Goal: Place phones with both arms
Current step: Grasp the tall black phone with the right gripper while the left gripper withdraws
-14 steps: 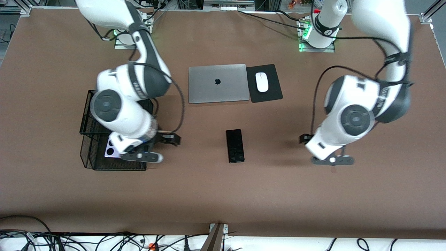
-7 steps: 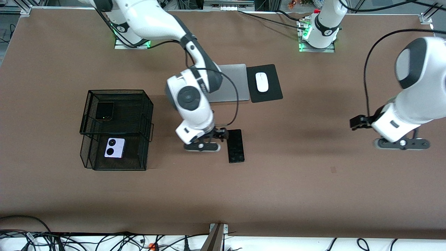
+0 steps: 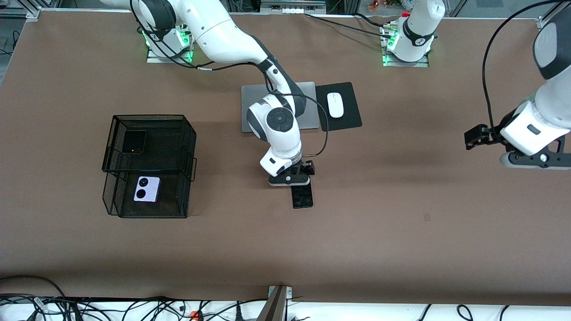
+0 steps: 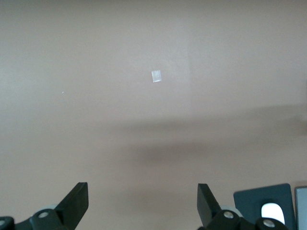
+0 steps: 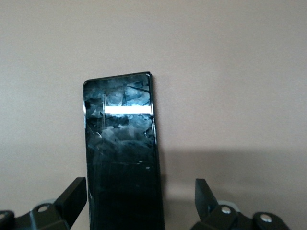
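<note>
We see the right arm [image 3: 232,38] reaching out from its base toward the middle of the table, elbow bent and wrist turned straight down, with the right gripper [image 5: 139,201] low over the table, its fingers [image 5: 73,195] spread wide apart and nothing between them. The left arm [image 3: 542,120] is moving up and away at its own end of the table, the left gripper [image 4: 143,203] hanging over bare tabletop, fingers likewise wide open.
</note>
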Available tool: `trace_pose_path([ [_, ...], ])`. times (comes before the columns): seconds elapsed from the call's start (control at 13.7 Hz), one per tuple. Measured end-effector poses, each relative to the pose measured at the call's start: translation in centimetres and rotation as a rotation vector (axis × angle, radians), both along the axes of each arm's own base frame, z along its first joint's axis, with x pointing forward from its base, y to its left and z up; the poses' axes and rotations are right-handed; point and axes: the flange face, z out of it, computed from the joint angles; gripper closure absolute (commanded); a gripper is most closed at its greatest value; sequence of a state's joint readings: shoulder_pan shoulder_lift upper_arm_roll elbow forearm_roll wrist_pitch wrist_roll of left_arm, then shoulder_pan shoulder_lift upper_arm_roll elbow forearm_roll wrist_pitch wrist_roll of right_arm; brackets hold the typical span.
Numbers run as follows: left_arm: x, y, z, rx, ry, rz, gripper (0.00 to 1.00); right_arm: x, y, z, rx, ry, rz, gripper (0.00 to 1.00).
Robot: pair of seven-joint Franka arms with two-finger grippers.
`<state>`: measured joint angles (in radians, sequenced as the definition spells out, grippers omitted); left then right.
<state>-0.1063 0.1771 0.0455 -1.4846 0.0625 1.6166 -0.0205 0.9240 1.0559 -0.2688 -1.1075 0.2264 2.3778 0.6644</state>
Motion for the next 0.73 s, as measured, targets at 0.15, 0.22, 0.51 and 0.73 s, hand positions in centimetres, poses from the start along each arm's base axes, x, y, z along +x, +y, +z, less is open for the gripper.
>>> trace_pose_path([
  [0.15, -1.1, 0.1, 1.6, -0.001, 0.0, 0.002, 0.0, -0.6, 0.7, -0.5, -0.005, -0.01, 0.017, 0.0],
  [0.22, -1.6, 0.2, 2.2, -0.002, 0.003, 0.003, 0.0, -1.1, 1.2, -0.8, -0.01, -0.021, 0.032, 0.0],
  [0.51, -2.9, -0.3, 3.7, -0.028, -0.001, -0.004, 0.0, -2.7, 2.5, -2.8, -0.035, -0.041, 0.073, 0.0],
  [0.73, -4.1, -0.4, 4.1, -0.05, 0.014, -0.026, 0.0, -2.8, 2.5, -3.7, -0.046, -0.056, 0.087, 0.0],
])
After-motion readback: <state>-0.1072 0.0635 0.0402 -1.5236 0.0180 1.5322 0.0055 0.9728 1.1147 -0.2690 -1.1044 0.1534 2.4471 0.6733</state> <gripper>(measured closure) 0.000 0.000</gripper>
